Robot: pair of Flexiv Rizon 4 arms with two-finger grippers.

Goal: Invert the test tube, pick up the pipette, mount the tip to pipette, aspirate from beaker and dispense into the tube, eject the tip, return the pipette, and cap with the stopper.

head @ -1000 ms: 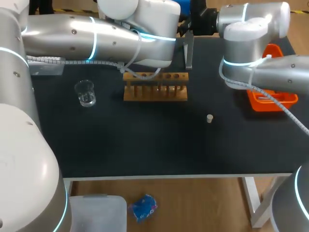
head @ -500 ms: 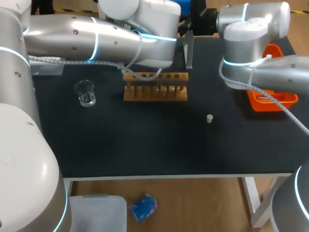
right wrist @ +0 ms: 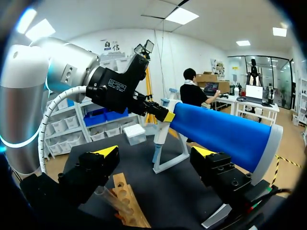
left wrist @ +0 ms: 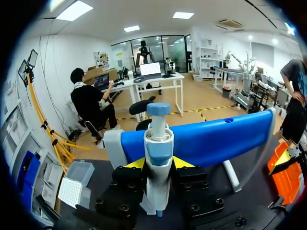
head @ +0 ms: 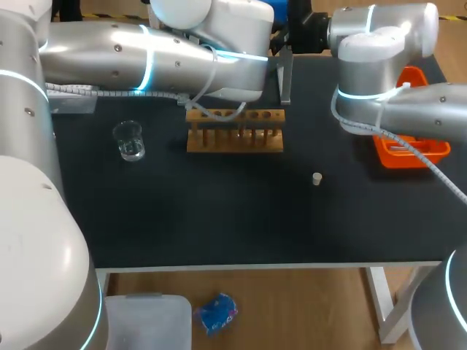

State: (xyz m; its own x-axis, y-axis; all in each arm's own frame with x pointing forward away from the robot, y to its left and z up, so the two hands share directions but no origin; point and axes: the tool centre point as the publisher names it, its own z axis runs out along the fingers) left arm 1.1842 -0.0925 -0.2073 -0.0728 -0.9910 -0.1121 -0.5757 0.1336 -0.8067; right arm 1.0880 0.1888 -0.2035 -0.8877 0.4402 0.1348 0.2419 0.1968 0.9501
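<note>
Pipette not visible from the head view: the left arm point(head: 146, 58) lies across the back of the table and hides it, next to the grey stand point(head: 285, 73). In front of that arm stands the wooden rack point(head: 235, 130), with the beaker point(head: 129, 140) off to its left and the stopper point(head: 317, 178) alone nearer the front. The right arm point(head: 379, 73) hangs over the orange tray point(head: 408, 149).

Left wrist view: the pipette point(left wrist: 157, 139) stands upright between the left gripper point(left wrist: 158, 165) fingers, which clamp it from both sides. The stand's blue bar point(left wrist: 216, 141) is close behind, and the tip box point(left wrist: 72, 191) is off to one side.

Right wrist view: the right gripper point(right wrist: 156, 155) is spread wide, holding nothing. The rack point(right wrist: 128, 203) lies under it, and ahead the left gripper point(right wrist: 160, 114) grips the pipette point(right wrist: 159, 132) at the blue bar point(right wrist: 225, 134)
</note>
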